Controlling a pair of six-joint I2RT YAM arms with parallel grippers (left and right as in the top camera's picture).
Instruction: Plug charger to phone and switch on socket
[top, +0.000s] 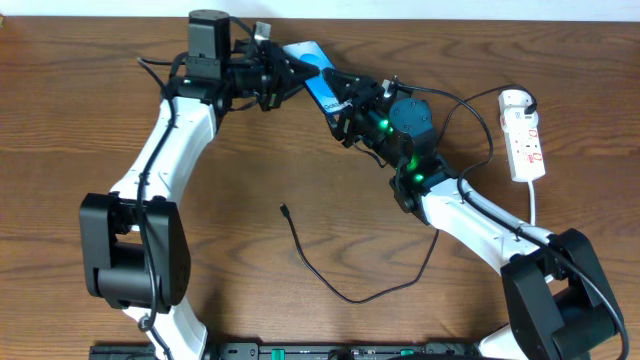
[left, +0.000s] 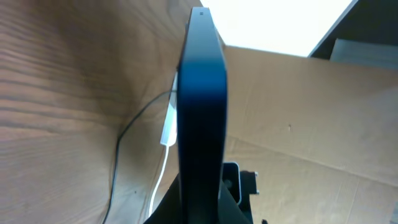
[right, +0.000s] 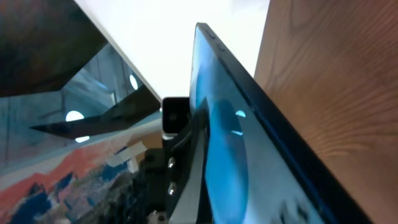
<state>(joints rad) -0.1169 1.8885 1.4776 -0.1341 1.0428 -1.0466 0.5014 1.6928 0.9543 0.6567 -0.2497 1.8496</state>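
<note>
The phone (top: 310, 62), blue screen up, is held tilted above the far middle of the table between both arms. My left gripper (top: 283, 75) is shut on its left end; in the left wrist view the phone (left: 202, 93) stands edge-on between the jaws (left: 202, 202). My right gripper (top: 345, 103) is opening at its right end; the right wrist view shows the blue screen (right: 233, 143) against a grey finger (right: 205, 186). The charger's connector tip (top: 285, 210) lies free on the table, its black cable (top: 345, 296) looping right. The socket (top: 524, 135) lies at the far right.
The socket's white cord (top: 533, 205) runs toward the front beside the right arm. Black cable (top: 465, 100) arcs from the socket's top toward the right arm. In the left wrist view the socket (left: 169, 127) and the cable (left: 118, 155) show beyond the phone. A cardboard wall (left: 298, 112) stands behind.
</note>
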